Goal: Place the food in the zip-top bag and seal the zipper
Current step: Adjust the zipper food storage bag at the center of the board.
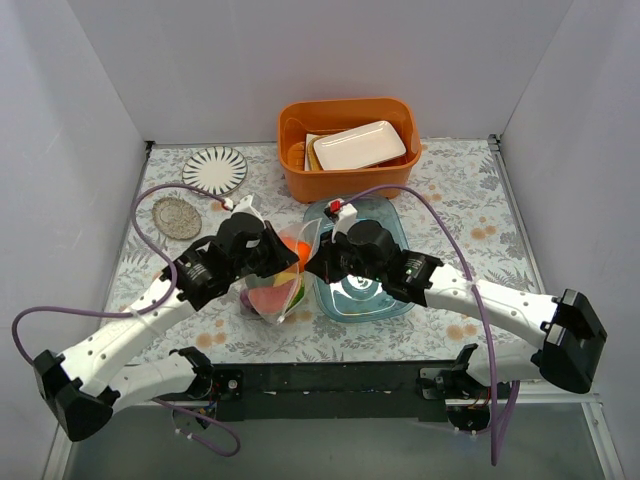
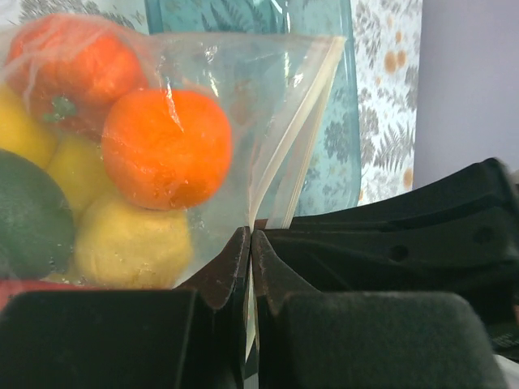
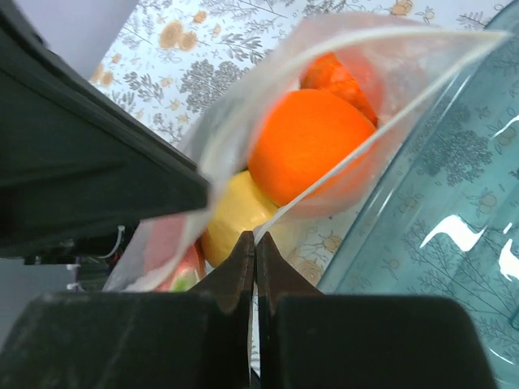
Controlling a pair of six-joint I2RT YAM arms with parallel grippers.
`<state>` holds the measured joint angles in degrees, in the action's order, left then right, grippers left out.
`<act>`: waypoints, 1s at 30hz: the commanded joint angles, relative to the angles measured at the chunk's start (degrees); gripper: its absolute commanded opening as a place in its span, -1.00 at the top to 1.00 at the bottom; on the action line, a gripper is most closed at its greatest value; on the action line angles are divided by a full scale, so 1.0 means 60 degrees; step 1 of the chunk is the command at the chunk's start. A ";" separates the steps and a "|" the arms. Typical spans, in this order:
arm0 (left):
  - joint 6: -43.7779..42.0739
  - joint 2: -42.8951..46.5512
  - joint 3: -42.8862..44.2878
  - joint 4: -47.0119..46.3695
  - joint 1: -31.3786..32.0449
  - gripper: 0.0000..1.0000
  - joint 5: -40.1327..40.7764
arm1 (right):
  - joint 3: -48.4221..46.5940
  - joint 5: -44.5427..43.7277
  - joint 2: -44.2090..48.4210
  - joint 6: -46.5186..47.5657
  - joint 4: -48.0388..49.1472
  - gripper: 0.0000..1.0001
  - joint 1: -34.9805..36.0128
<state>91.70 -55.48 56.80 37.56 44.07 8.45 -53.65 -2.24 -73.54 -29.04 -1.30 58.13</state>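
Note:
The clear zip-top bag (image 1: 276, 285) lies between the two arms with toy food inside: an orange (image 2: 166, 147), a red tomato (image 2: 65, 61), yellow lemons (image 2: 130, 243) and a dark green fruit (image 2: 28, 215). My left gripper (image 2: 250, 239) is shut on the whitish zipper strip (image 2: 304, 130) at the bag's mouth. My right gripper (image 3: 255, 241) is shut on the opposite edge of the open mouth, with the orange (image 3: 312, 142) and a lemon (image 3: 235, 215) just behind it. In the top view both grippers (image 1: 285, 262) (image 1: 322, 262) meet at the bag's mouth.
A blue-tinted clear tray (image 1: 385, 300) lies right of the bag under my right gripper. An orange bin (image 1: 345, 150) with a white plate stands at the back. A striped plate (image 1: 215, 170) and a round coaster (image 1: 177, 217) lie at the back left.

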 commanded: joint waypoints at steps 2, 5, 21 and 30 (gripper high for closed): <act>-0.0503 -0.0625 0.0025 -0.0490 0.0008 1.00 -0.1379 | -0.0448 0.0184 -0.0063 -0.0419 0.1184 0.97 -0.0005; -0.0576 -0.0568 0.0391 -0.0169 0.0008 0.99 -0.0941 | -0.0711 -0.0664 -0.0078 -0.0653 0.0556 0.97 -0.0005; 0.0023 0.0122 0.4404 0.4136 -0.0051 1.00 0.4301 | -0.4136 0.2011 -0.1409 0.0254 0.0026 0.97 -0.0049; -0.0210 -0.0347 0.3968 0.5211 -0.0051 1.00 0.3591 | -0.8168 0.2702 -0.4397 -0.0110 -0.3180 0.97 -0.0386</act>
<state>91.81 -55.18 83.70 67.29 43.86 34.57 -94.21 9.41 -92.90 -28.91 -11.44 56.84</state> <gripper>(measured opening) 0.010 0.026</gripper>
